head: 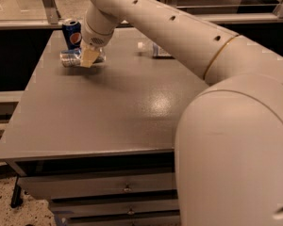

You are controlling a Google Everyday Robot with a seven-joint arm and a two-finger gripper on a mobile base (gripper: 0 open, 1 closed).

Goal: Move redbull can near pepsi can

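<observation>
While my hand point(88, 58) pinches the silver can point(70, 58) sideways, the blue can point(71, 32) stands upright just behind on the tabletop point(113, 102).

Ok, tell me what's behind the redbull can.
The pepsi can stands upright behind the exposed end of the redbull can. The gripper grips its middle; the arm hides anything behind the rest.
</observation>
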